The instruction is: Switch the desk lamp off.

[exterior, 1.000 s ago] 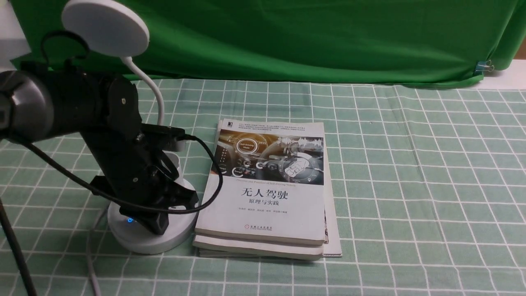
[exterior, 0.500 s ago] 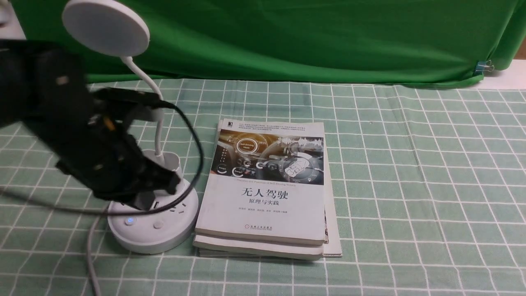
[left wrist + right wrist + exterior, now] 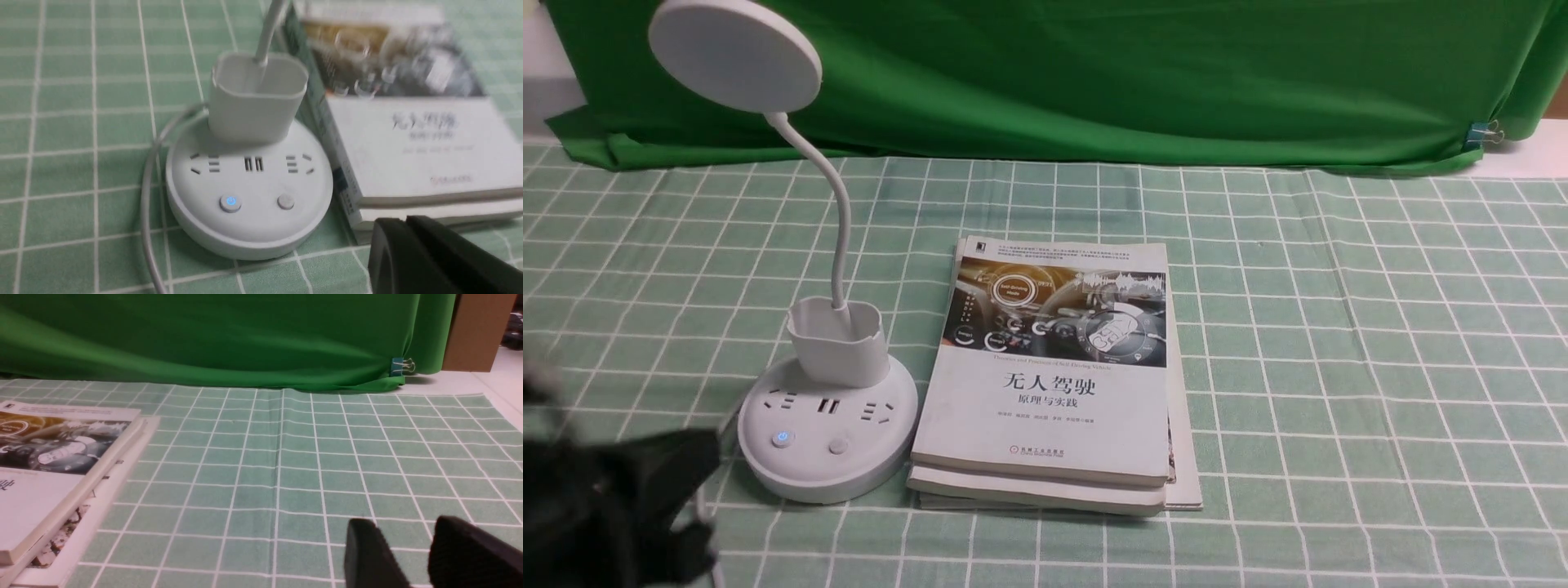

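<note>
The left gripper has drawn back from above the base of the desk lamp; half a second ago its dark arm crossed the front view over the sockets, and now only a blurred dark part of it fills the lower left corner. The lamp stands in the same spot, upright on the checked cloth, just to the left of the stack of books.

The disc head shows no glow on its underside, so the lamp looks to be off. The press on the plain button has most likely been made, and the step in hand seems to be the withdrawal. The power button beside it glows blue, probably marking the sockets' supply rather than the light. The next move calls for little: bring the left arm to rest without brushing the base or the cable, and press nothing again.

In the left wrist view the two fingertips lie together, closed with nothing visible between them. The right gripper has its fingers a little apart, with nothing seen between them; it is blurred and cut off by the picture's edge. The front view crops the top of the lamp's head, and shows the left gripper's fingertips only blurred.
</note>
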